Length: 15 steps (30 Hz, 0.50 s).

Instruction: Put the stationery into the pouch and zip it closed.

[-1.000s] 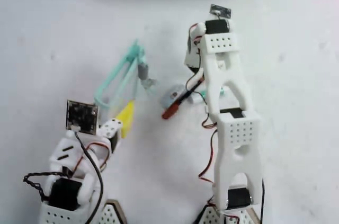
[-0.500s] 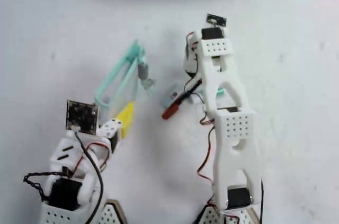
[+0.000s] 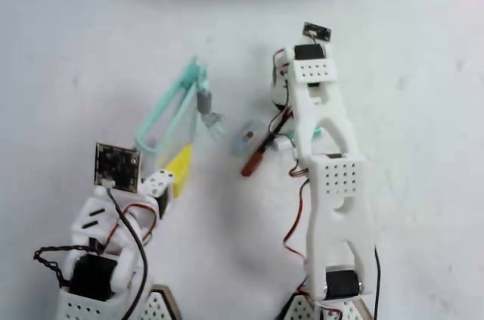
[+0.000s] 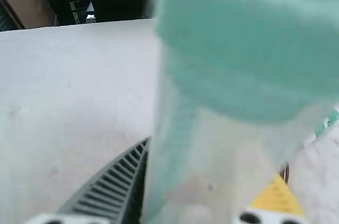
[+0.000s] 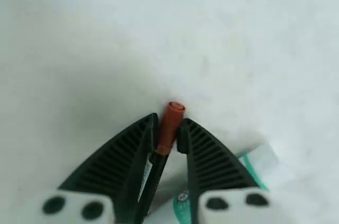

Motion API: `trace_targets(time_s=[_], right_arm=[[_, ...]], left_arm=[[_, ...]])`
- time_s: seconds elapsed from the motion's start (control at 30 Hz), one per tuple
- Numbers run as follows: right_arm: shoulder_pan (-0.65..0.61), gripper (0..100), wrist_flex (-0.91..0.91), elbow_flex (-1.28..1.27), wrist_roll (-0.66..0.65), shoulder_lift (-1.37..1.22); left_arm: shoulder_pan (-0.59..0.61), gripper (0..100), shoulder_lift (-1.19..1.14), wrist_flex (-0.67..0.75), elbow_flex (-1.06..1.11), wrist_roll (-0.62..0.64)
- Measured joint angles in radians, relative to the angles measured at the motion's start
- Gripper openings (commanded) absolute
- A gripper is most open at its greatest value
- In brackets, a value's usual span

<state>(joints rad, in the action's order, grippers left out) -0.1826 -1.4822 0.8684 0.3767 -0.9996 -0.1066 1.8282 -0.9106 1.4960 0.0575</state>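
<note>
White tabletop [image 3: 423,70] stretches away to a dark strip of room at the far edge, with both arms based on the near side. The left claw [image 3: 180,161] sits near and left. It is closed on the near end of the pouch [image 3: 170,112], whose clear body and green band fill the space between its grey and yellow fingers. That grip looks meant to pin the pouch so it cannot slide. The pouch's green edges bow apart, so the mouth seems to be gaping, and the grey zip pull [image 3: 206,104] sits at its right side, towards the other arm.

To the right, the right claw [image 5: 169,122] is pinched narrow on a pen [image 3: 257,155], gripping it just behind the red cap. The cap pokes out past the fingertips and points near and left, roughly at the pouch. I take that as lining the pen up to go in cap first. The pen is not yet inside, and a small clear, bluish item lies between it and the pouch. A small white and green piece [image 5: 260,161], perhaps an eraser, lies on the tabletop just beside that claw, waiting its turn.
</note>
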Motion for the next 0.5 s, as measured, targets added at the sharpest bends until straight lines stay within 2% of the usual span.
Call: trace_targets(time_s=[0.5], right_arm=[[0.029,1.7,0.0,0.002,-0.15,-0.003]], left_arm=[[0.0,24,0.0,0.0,0.002,0.0]])
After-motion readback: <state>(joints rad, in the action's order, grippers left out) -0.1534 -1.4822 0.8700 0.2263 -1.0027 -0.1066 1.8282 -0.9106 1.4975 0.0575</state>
